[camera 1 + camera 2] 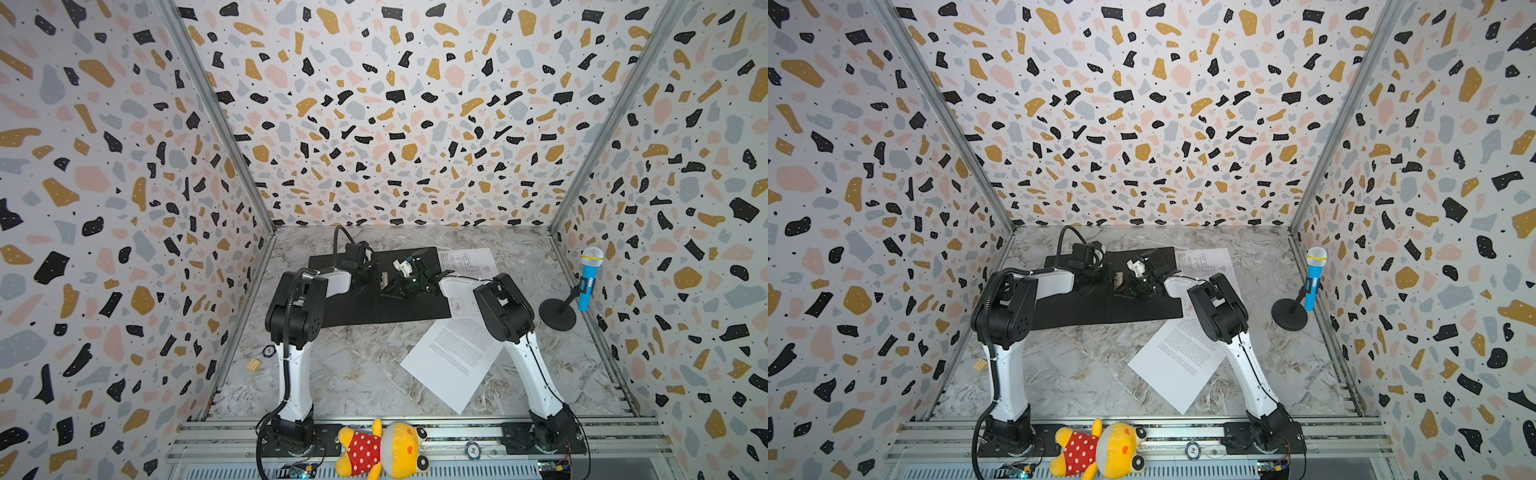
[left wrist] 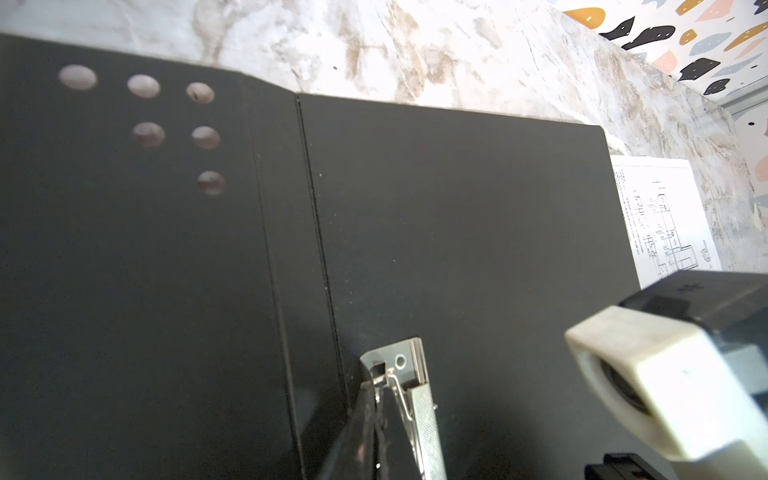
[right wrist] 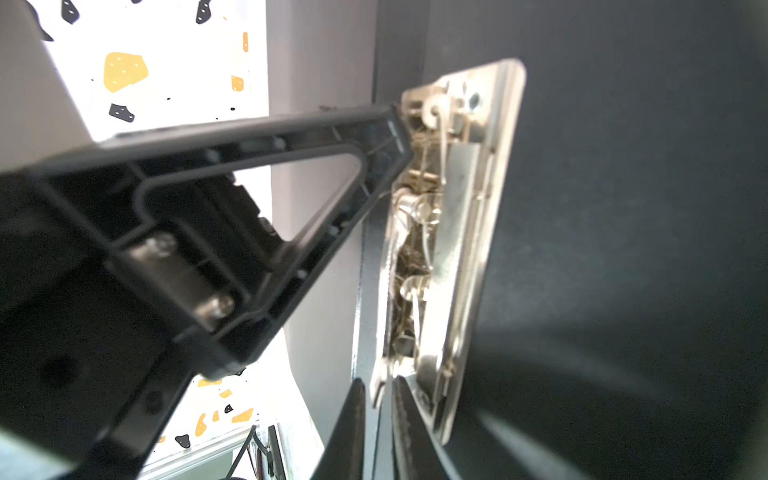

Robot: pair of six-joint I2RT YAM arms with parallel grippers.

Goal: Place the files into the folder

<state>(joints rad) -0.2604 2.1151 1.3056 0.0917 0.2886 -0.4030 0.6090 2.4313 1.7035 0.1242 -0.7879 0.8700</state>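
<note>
Black inside up, the folder [image 1: 374,307] lies open. We see the left tool [image 2: 374,411], shut, bracing the clip [image 2: 415,374]. The right tool [image 3: 380,399], part open, straddles its edge, probably to admit the files [image 1: 453,357].

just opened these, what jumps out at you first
The open black folder at the back of the marble table draws the eye, with the left arm and right arm both bent over its metal clip. A white text sheet lies askew at front right. A yellow plush toy lies on the front rail, and a blue toy microphone stands at the far right.
</note>
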